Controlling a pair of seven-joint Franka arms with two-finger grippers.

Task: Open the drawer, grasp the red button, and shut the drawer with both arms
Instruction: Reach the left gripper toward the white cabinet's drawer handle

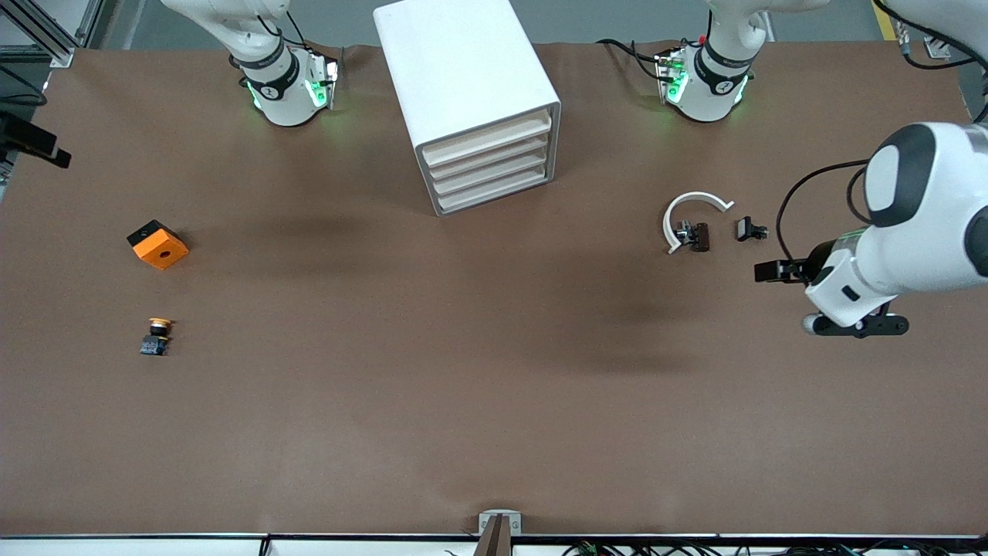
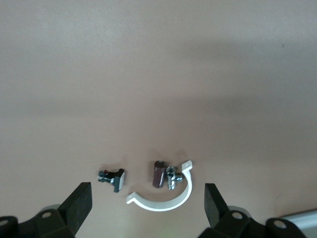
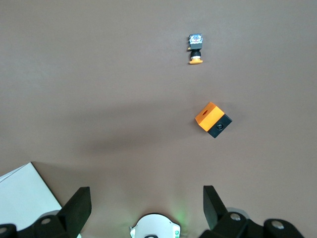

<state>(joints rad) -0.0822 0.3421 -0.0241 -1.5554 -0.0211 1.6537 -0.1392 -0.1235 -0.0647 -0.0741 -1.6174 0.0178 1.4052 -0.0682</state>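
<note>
The white drawer cabinet (image 1: 478, 100) stands in the middle of the table between the two arm bases, with all its drawers shut. Its corner shows in the right wrist view (image 3: 22, 198). The red-capped button is out of view. My left gripper (image 1: 857, 324) is open and empty, up in the air over a white curved clamp (image 2: 166, 201) near the left arm's end. My right gripper (image 3: 146, 193) is open and empty, high over its own arm's base (image 3: 153, 225). It is at the left edge of the front view.
An orange cube (image 1: 157, 245) and an orange-capped button (image 1: 157, 337) lie toward the right arm's end, the button nearer to the front camera. Both show in the right wrist view: the cube (image 3: 213, 120), the button (image 3: 195, 48). Two small dark parts (image 1: 692, 235) (image 1: 750, 228) lie by the clamp (image 1: 695, 212).
</note>
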